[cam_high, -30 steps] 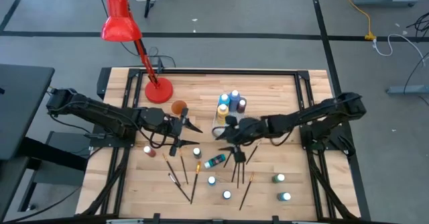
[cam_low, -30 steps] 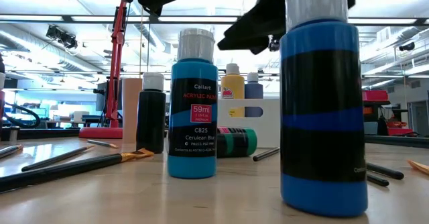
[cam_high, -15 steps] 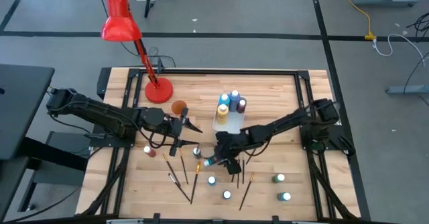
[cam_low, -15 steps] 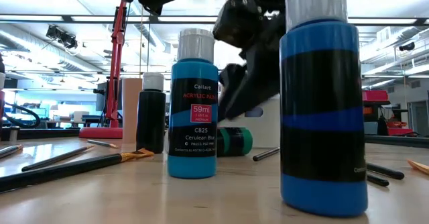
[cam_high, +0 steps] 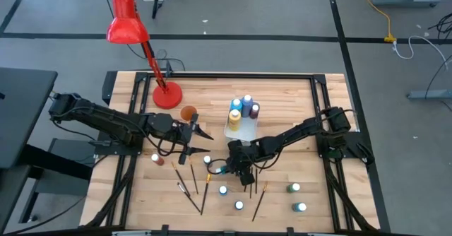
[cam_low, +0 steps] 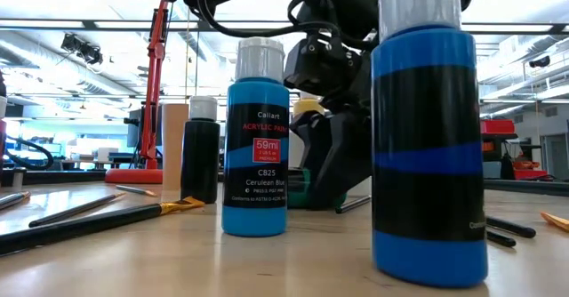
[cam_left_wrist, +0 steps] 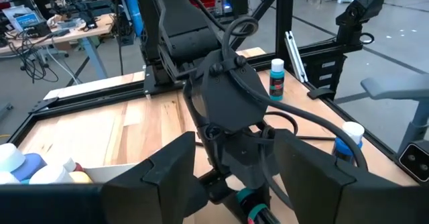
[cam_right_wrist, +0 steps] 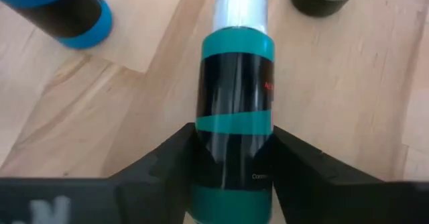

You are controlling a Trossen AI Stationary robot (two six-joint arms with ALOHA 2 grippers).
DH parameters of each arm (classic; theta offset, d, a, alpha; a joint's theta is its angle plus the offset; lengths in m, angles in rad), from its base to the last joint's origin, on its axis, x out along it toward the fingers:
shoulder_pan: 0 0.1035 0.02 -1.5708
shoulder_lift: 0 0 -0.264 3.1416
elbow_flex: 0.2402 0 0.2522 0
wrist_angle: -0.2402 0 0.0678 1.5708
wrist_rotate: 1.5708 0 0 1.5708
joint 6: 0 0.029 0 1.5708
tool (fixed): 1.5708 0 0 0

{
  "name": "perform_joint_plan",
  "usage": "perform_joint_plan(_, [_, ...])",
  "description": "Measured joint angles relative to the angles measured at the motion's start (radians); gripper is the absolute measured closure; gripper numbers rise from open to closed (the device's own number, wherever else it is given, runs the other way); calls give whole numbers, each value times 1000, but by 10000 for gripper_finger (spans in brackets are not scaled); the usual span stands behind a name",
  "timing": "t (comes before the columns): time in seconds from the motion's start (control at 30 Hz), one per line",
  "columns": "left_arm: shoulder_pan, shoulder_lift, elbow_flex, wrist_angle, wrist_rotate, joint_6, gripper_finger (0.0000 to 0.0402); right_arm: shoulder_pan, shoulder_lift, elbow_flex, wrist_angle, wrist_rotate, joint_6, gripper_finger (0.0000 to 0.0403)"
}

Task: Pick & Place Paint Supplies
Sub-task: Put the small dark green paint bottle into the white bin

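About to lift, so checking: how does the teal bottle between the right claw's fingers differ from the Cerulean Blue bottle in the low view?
The teal bottle lies on its side on the table; the Cerulean Blue bottle stands upright. The teal bottle sits between the right claw's fingers; the Cerulean Blue bottle stands free, with no claw on it. The teal body is green-teal, the Cerulean one sky blue. Both have white caps and a dark label band.

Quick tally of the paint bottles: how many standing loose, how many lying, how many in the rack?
Standing bottles, loose: 6
Lying bottle, in right gripper: 1
In rack: 4, as far as shows
Total: 11
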Motion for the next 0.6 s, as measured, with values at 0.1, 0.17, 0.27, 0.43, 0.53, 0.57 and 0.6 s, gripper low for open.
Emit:
perform_joint_plan(0.1, [0, 0, 0, 0, 0, 0, 189, -1, -4, 0, 5, -26, -1, 271])
perform_joint_plan(0.17, [0, 0, 0, 0, 0, 0, 189, -2, -15, -1, -13, -40, -1, 283])
perform_joint_plan(0.27, [0, 0, 0, 6, 1, 0, 189, -2, -49, -2, -50, -40, -1, 279])
perform_joint_plan(0.43, [0, 0, 0, 14, 4, 0, 189, -1, -183, -3, -90, -18, -5, 249])
perform_joint_plan(0.53, [0, 0, 0, 14, -1, 7, 189, -1, -299, -2, -137, 53, -20, 256])
perform_joint_plan(0.57, [0, 0, 0, 15, -8, 9, 189, -1, -337, -2, -153, 90, -21, 262])
perform_joint_plan(0.6, [0, 0, 0, 14, -22, 10, 189, 0, -377, -2, -177, 126, -21, 268])
